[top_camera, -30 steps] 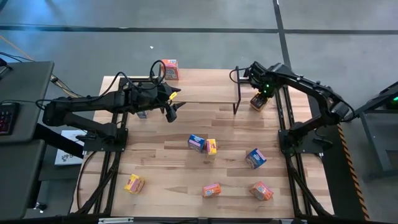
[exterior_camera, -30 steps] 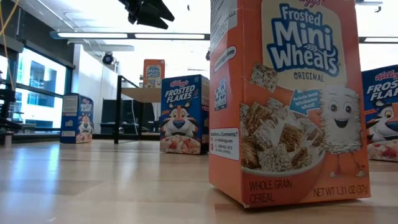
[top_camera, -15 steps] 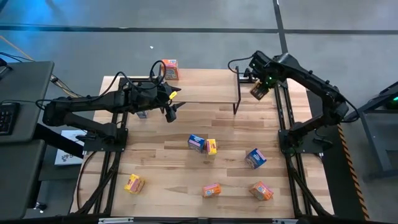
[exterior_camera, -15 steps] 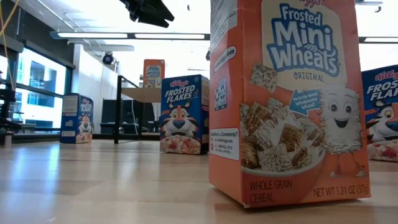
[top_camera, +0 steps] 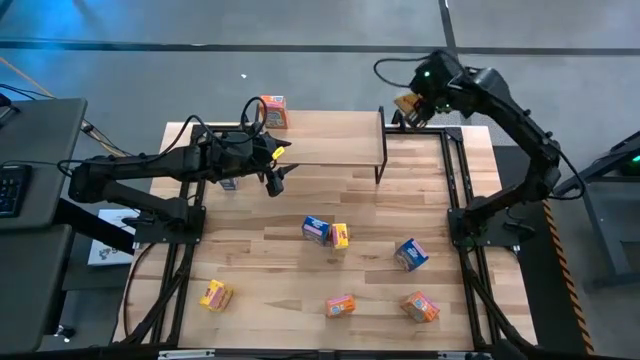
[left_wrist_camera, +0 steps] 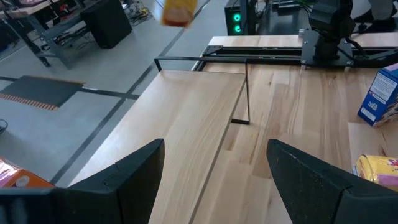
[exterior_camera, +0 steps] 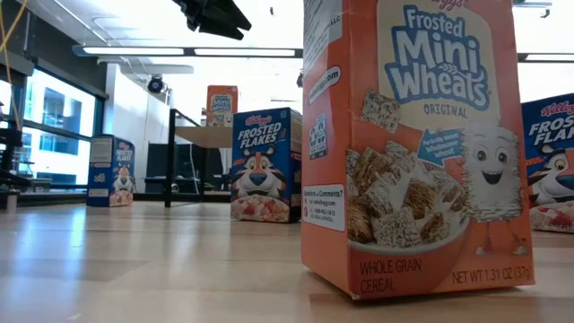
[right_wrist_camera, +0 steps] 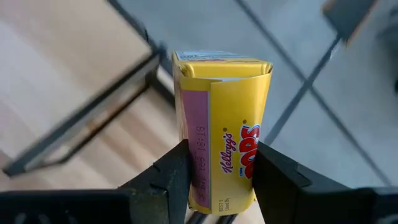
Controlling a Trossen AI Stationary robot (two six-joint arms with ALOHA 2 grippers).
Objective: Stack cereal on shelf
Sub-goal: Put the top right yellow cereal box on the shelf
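Wood table [top_camera: 250, 260]: seven cereal boxes [top_camera: 316, 229] scattered; shelf [top_camera: 330, 150] carries orange box [top_camera: 273, 111]

One cereal box [top_camera: 272, 110] on the shelf [top_camera: 330, 150] — seven boxes [top_camera: 325, 231] loose on the table [top_camera: 270, 270] before it

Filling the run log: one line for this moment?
right gripper: shut on yellow cereal box, raised by shelf | left gripper: open, empty

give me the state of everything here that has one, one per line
right tool: shut on the yellow cereal box, raised near the shelf's right end
left tool: open, empty, above the shelf's left part
shelf: standing on the table, one orange box on its left end
Frosted Flakes box: upright on the table
Mini Wheats box: upright on the table
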